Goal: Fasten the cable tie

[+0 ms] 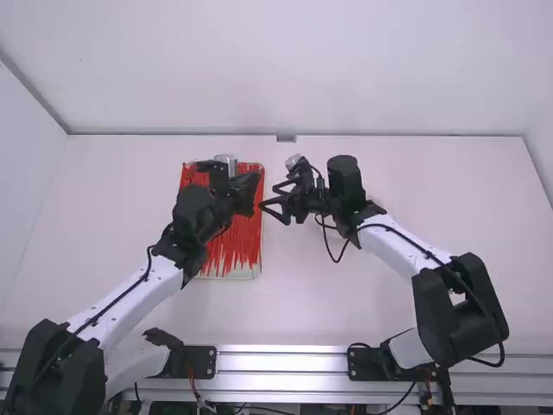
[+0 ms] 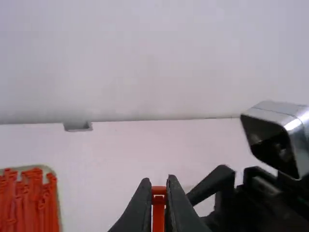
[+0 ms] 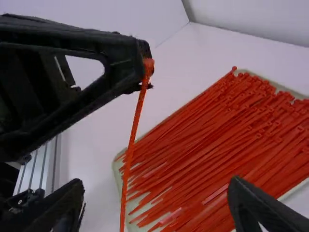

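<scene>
Grip secured, we judged the work to be at the handover step. The left gripper (image 2: pixel 158 188) was pinched shut on one end of an orange-red cable tie (image 3: pixel 135 125), which hung down near the tray (image 1: pixel 233 275) of spare ties (image 3: pixel 217 145). The right gripper (image 1: pixel 281 207) stood just beside it, fingers spread wide and holding nothing. Next, we reckoned, it had to close on the dangling tie and take it over from the left gripper. We could read no label or writing.

The left tool (image 3: pixel 144 65) pinches a red cable tie (image 3: pixel 134 130) hanging near a tray (image 3: pixel 115 166) of ties (image 3: pixel 217 140).
</scene>
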Controlling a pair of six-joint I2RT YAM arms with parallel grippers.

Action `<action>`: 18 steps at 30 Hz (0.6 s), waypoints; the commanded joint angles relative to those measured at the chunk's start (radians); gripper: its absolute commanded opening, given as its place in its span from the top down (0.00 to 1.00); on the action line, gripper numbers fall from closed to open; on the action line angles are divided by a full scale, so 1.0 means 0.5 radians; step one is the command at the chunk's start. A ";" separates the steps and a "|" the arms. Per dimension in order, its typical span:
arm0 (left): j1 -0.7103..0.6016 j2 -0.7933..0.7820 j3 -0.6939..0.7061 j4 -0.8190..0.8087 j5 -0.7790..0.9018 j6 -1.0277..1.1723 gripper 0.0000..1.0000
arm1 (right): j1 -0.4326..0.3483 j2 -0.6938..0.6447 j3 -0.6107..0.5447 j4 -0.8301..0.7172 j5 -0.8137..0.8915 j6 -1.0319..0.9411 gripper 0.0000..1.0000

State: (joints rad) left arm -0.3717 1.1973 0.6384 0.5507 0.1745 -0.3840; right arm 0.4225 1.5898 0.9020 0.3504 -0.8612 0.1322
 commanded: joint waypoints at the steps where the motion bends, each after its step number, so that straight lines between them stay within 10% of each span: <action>1: -0.027 -0.035 -0.011 0.043 -0.023 -0.083 0.98 | 0.010 0.011 0.070 0.031 -0.018 0.072 0.23; 18: -0.033 0.002 -0.011 0.279 -0.011 -0.198 0.98 | 0.017 0.011 0.069 0.147 -0.073 0.163 0.58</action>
State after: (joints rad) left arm -0.3801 1.1976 0.6384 0.6800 0.1719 -0.4755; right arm 0.4236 1.5898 0.9024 0.4191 -0.8810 0.2081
